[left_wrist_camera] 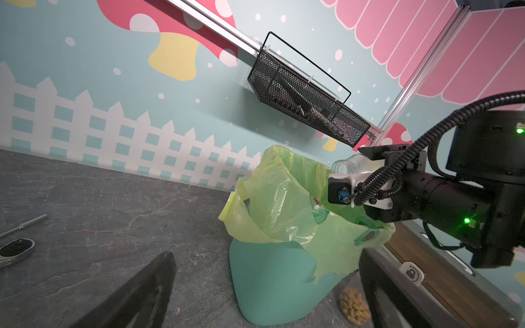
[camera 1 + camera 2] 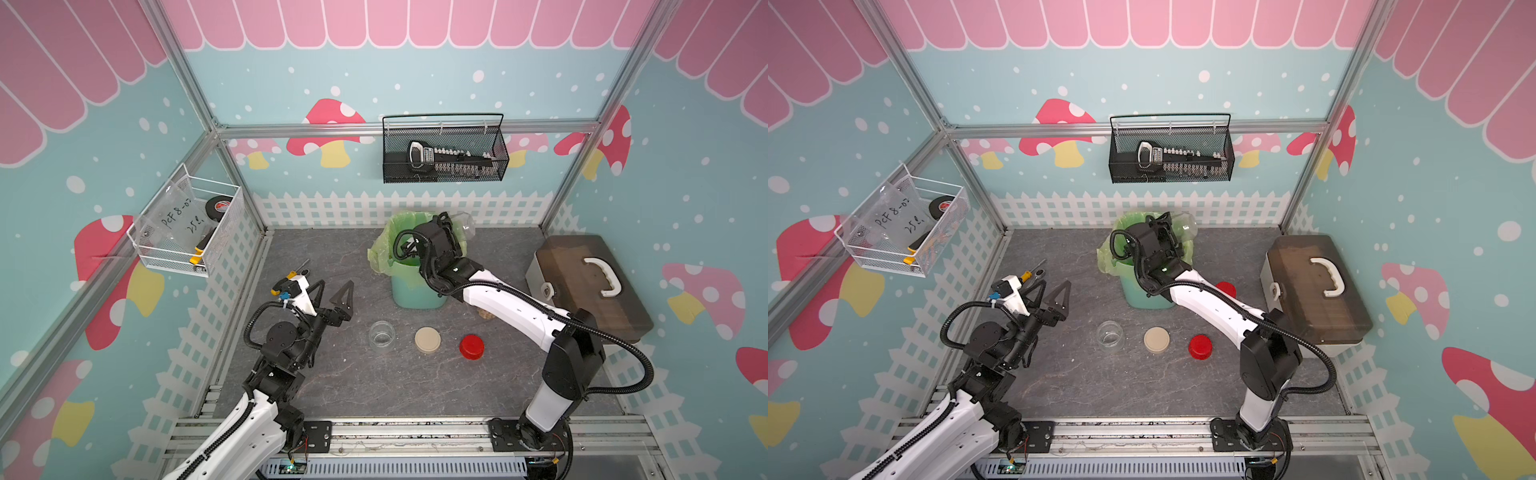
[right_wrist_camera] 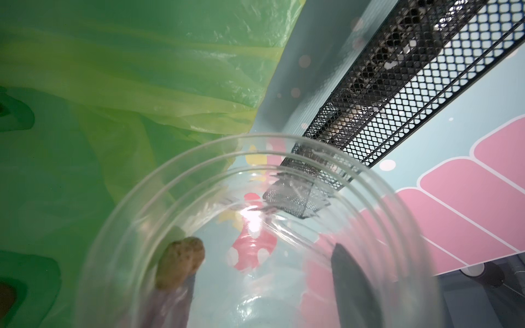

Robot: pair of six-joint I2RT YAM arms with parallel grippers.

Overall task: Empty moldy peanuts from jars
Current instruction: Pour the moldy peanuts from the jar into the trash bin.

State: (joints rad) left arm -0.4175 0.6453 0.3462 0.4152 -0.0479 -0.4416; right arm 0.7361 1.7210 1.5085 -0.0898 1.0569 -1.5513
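Observation:
My right gripper is shut on a clear, lidless jar, tipped mouth-down over the teal bin with a green bag. One peanut clings inside the held jar. An empty clear jar stands on the table, with a beige lid and a red lid lying beside it. A red-lidded jar full of peanuts stands right of the bin, partly hidden by my right arm. My left gripper hovers open, left of the bin.
A brown toolbox with a white handle sits at the right wall. A ratchet wrench lies at the back left. A black mesh basket hangs on the back wall, a white wire basket on the left wall.

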